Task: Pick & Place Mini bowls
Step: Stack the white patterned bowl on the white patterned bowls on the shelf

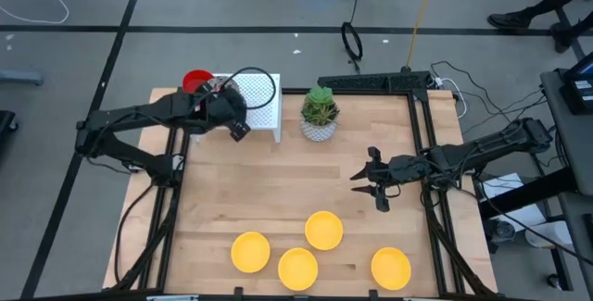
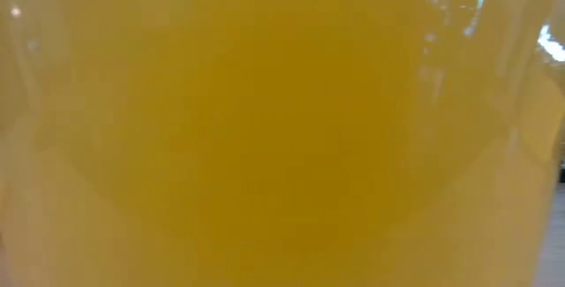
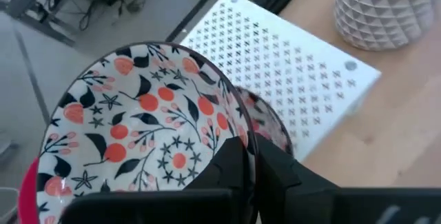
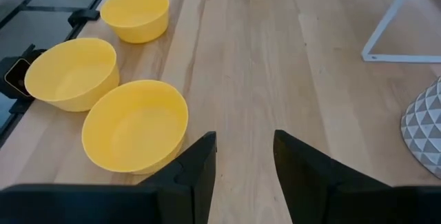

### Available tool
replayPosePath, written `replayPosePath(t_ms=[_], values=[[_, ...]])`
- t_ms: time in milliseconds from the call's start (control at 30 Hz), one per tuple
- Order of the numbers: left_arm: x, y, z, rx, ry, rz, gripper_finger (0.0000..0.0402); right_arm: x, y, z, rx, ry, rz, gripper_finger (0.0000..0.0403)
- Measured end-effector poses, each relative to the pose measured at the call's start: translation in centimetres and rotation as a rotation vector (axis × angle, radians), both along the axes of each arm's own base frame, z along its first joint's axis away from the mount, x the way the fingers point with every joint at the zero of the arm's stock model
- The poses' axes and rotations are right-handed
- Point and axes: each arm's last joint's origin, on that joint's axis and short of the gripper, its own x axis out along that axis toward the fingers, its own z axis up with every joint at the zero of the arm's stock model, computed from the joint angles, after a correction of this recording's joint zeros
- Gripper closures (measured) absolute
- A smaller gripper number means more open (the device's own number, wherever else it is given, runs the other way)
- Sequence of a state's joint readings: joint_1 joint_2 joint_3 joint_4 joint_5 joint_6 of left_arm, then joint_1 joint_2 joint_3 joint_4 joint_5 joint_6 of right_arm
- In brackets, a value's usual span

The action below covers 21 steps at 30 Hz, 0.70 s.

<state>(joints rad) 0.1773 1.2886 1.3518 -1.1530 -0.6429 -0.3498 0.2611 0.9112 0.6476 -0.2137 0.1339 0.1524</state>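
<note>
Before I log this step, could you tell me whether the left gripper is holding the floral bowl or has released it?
Holding it: the left gripper is shut on the floral bowl's rim, above the white perforated rack.

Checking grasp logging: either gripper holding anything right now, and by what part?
The left gripper holds a floral mini bowl by its rim, above the white perforated rack. The right gripper is open, holding nothing.

Arms: two, dark, jointed, slim links, black cables alongside.
Left hand (image 1: pixel 243 123): black, blocky fingers.
Right hand (image 1: pixel 368 182): black, angular fingers.
</note>
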Motion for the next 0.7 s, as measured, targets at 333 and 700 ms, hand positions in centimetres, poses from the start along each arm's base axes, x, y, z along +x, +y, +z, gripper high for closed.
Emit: replayPosePath(t_ms=[333, 700], values=[[0.8, 1.2, -1.3, -0.096, 0.038, 0.033, 0.0376, 0.0, 0.0, 0.0, -0.008, 0.004, 0.004, 0.0271], [2.2, 1.9, -3.0, -0.16, 0.101, 0.033, 0.0361, 0.0, 0.0, 0.0, -0.008, 0.005, 0.004, 0.0271]])
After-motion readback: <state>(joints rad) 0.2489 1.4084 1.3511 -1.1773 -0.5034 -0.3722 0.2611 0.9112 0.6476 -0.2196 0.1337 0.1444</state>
